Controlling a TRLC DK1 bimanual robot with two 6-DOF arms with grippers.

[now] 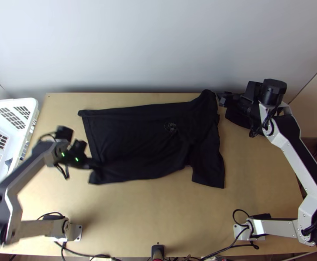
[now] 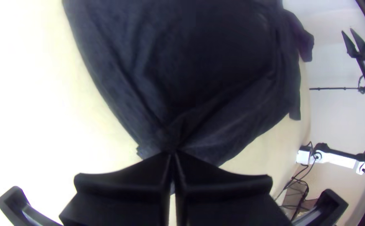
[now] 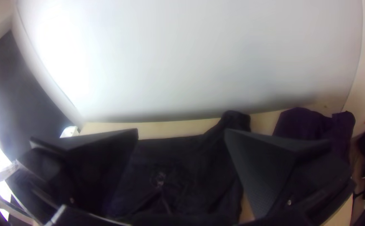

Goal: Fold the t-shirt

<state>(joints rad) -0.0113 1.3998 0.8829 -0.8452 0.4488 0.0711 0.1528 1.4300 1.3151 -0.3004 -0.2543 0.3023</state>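
The black t-shirt lies mostly spread on the table, with wrinkles, in the top view (image 1: 132, 139). One sleeve points toward the near edge at its right; its upper right corner is bunched. My left gripper (image 1: 93, 165) is at the shirt's lower left part. In the left wrist view, the fingers of my left gripper (image 2: 172, 154) are shut on the edge of the t-shirt (image 2: 199, 92), drawing creases together. My right gripper (image 1: 221, 99) is beside the bunched upper right corner. In the right wrist view, my right gripper (image 3: 182, 131) stands open, the t-shirt (image 3: 178, 167) lying beyond and below its fingers.
A white plastic basket (image 1: 21, 103) stands at the left edge. Another dark cloth (image 1: 241, 119) lies at the back right beneath the right arm, purplish in the right wrist view (image 3: 303, 123). A pale wall rises behind the table (image 1: 158, 222). Cables run along the near edge.
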